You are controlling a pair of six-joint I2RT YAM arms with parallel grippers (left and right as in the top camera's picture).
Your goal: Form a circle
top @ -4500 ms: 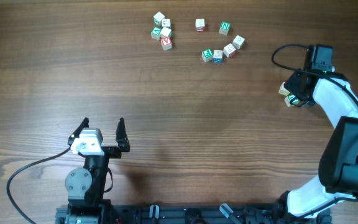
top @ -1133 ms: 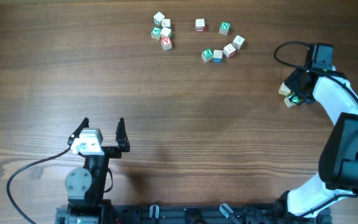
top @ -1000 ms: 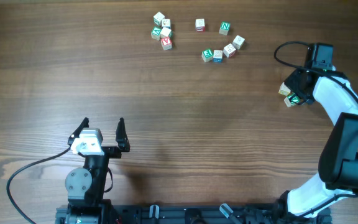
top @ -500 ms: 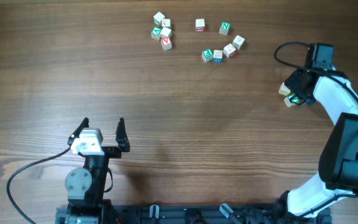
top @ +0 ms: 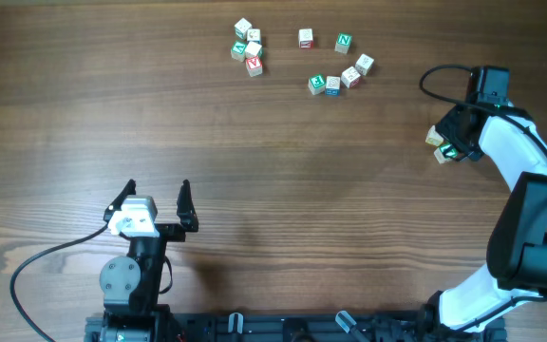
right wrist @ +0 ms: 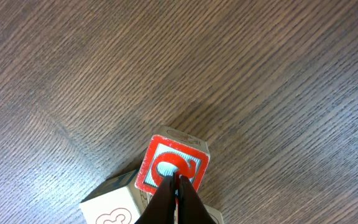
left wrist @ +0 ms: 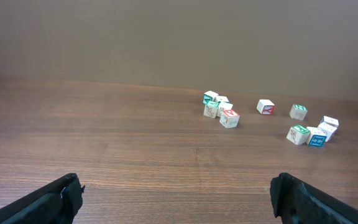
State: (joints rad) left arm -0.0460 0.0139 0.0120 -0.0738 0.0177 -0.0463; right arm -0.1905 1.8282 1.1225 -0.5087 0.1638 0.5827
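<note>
Small wooden letter blocks lie at the table's far side. A tight cluster [top: 248, 47] is on the left, with a loose arc [top: 338, 66] to its right. In the left wrist view these are the cluster [left wrist: 219, 109] and the arc [left wrist: 309, 127]. My right gripper [top: 450, 142] is shut at the far right. Its closed tips [right wrist: 175, 180] rest on the top face of a red-lettered block [right wrist: 188, 155]. A second block [right wrist: 110, 204] touches that block's left side. My left gripper [top: 158, 201] stands open near the front, holding nothing, its fingers [left wrist: 61, 198] wide apart.
Two pale blocks [top: 436, 142] show beside the right gripper overhead. A third block's corner [right wrist: 215, 215] peeks from under the right fingers. The right arm's cable [top: 432, 81] loops above it. The bare wood table [top: 302, 190] stretches between the two arms.
</note>
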